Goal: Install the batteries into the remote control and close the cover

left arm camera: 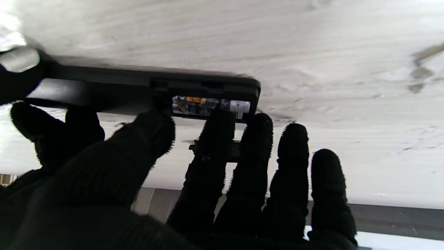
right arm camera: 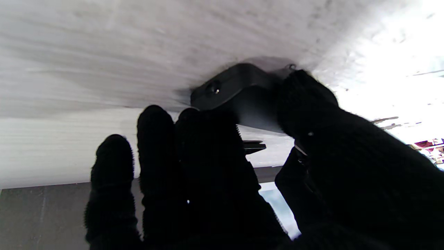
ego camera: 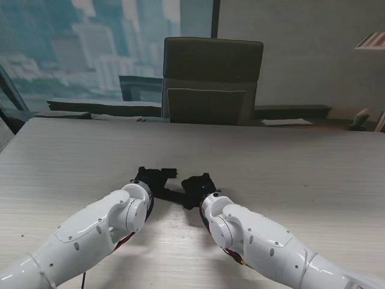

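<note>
Remote control (left arm camera: pixel 149 92) lies flat on the pale wood counter (ego camera: pixel 301 174) close in front of me, between the two black-gloved hands, and both hands seem set to pin it there. The left hand (left arm camera: pixel 222 180) has its fingers (left arm camera: pixel 256 139) spread and nearly straight, tips at the edge of the open battery bay, where a printed battery (left arm camera: pixel 208 104) shows; the thumb reaches to the body's other side, so it braces more than grasps. The right hand (right arm camera: pixel 222 166) is at the other end of the remote, thumb laid over a rounded corner and fingers bunched against the near edge, holding it from sliding. A thin dark piece just beyond the fingertips may be the cover (left arm camera: pixel 236 151), but I cannot tell. In the stand's view both hands meet over the remote at the counter's middle, an office chair (ego camera: pixel 212 81) well beyond.
</note>
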### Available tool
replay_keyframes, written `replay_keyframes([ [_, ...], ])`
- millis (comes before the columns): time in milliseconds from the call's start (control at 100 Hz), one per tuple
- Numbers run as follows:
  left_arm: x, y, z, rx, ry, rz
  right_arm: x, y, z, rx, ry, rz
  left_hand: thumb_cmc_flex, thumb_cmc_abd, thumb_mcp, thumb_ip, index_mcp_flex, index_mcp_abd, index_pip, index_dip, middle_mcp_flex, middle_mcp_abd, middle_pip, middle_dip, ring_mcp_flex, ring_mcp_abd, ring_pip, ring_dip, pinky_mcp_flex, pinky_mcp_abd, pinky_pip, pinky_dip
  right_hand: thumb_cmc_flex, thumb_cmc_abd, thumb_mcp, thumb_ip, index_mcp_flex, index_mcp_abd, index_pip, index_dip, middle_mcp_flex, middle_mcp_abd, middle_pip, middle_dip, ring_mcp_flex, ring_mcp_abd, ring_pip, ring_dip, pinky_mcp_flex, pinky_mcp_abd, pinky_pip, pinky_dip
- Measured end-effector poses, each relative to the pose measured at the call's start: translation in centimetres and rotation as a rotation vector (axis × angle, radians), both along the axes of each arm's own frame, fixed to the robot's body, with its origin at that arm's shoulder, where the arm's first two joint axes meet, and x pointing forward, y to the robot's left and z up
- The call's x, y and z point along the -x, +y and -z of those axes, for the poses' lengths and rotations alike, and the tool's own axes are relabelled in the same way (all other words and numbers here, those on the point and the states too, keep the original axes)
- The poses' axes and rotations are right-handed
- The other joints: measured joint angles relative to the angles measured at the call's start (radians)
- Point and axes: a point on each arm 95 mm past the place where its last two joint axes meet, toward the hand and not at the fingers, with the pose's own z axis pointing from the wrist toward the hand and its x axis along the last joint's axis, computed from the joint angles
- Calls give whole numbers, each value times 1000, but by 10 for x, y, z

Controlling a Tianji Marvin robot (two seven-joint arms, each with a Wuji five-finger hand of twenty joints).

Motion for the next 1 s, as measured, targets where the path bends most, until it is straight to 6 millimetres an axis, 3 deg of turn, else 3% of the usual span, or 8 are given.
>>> replay_keyframes([
  [250, 0, 10, -5, 30, 19, -12, 0, 0, 0, 0, 0, -1, 0, 3, -14, -9, -12, -105, -81, -14, -1, -92, -52, -34, -7, -1, -10, -8, -10, -1, -10, 0, 0, 0, 0, 0, 0, 0, 0, 2, 1, 0, 0, 0, 0, 0, 0, 0, 0, 0, 0, 0],
  [510, 1, 16, -6, 50, 14, -24, -1, 0, 0, 1, 2, -3, 0, 13, -36, -9, -14, -166, -129, -27, -1, -148, -51, -34, -7, -1, -12, -8, -10, -1, -11, 0, 0, 0, 0, 0, 0, 0, 0, 4, 1, -1, 0, 0, 0, 0, 0, 0, 0, 0, 0, 0],
  [880, -2, 25, -9, 109, -2, -53, -1, 1, 0, 3, 5, -5, 0, 14, -56, -9, -16, -177, -195, -41, 1, -148, -49, -34, -7, -1, -13, -8, -10, -1, -11, 0, 0, 0, -1, -1, 0, 0, 2, 8, 1, -1, 0, 0, 0, 0, 0, 0, 0, 0, 0, 0],
  [1000, -3, 26, -10, 116, -14, -60, -1, 1, 0, 3, 5, -5, 0, 23, -83, -9, -16, -180, -125, -36, 14, -148, -32, -31, -7, -2, -13, -8, -10, -1, -11, 0, 0, 0, -1, -1, 0, 0, 2, 9, 1, -1, 0, 0, 0, 0, 0, 0, 0, 0, 0, 0],
])
